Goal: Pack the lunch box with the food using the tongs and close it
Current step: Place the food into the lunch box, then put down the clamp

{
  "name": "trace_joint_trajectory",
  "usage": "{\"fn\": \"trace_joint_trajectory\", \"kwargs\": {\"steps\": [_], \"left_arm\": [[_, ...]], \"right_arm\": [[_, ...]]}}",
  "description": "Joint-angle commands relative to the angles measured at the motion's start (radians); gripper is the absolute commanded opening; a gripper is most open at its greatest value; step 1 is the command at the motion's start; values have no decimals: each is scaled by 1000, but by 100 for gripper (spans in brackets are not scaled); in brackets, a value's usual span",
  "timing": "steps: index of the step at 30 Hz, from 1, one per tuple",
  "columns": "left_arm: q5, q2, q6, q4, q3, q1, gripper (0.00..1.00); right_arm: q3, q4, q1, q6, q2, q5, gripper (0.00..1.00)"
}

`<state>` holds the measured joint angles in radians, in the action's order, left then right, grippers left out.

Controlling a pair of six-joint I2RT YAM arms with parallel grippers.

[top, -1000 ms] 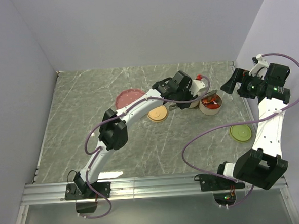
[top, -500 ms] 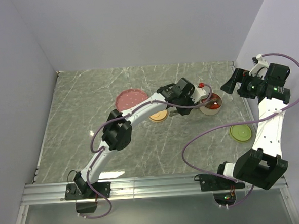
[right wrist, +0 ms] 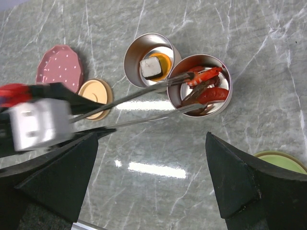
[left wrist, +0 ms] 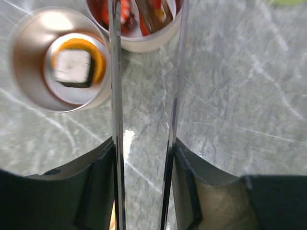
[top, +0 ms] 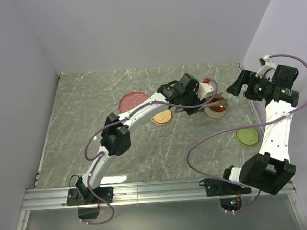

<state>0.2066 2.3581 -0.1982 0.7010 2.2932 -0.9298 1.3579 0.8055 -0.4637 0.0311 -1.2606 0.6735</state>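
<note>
- Now the left gripper (left wrist: 144,153) pinches the tongs (left wrist: 115,96) by their two arms, which stand apart. The right gripper (right wrist: 152,158) hangs spread and empty, well apart from them.
- Ahead of the left jaws, the tong tips reach over the right tin (right wrist: 228,72), which holds the red food (right wrist: 211,95). The block (right wrist: 150,68) sits in the neighbouring tin (right wrist: 132,50).
- The step looks like letting a piece go. Next, the orange lid (right wrist: 96,98) and the green lid (right wrist: 283,160) need fitting.
- Whether the tips touch any food cannot be told.
</note>
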Motion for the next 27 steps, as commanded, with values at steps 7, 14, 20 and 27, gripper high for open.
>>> {"fn": "trace_joint_trajectory", "kwargs": {"steps": [7,14,20,27], "left_arm": [[16,-344,49,-61,-118,101,47],[140,-638,13,-63,-440,313,50],[214,-885,-79,-37,-751,552,50],[251,-1017,-168,-67,-1073,735,49]], "right_arm": [[102,34,-7,33,9,31,100],[138,103,-6,104,-3,64,100],[122,124,7,130,-10,84,100],[106,149,86,150,-29,58,100]]}}
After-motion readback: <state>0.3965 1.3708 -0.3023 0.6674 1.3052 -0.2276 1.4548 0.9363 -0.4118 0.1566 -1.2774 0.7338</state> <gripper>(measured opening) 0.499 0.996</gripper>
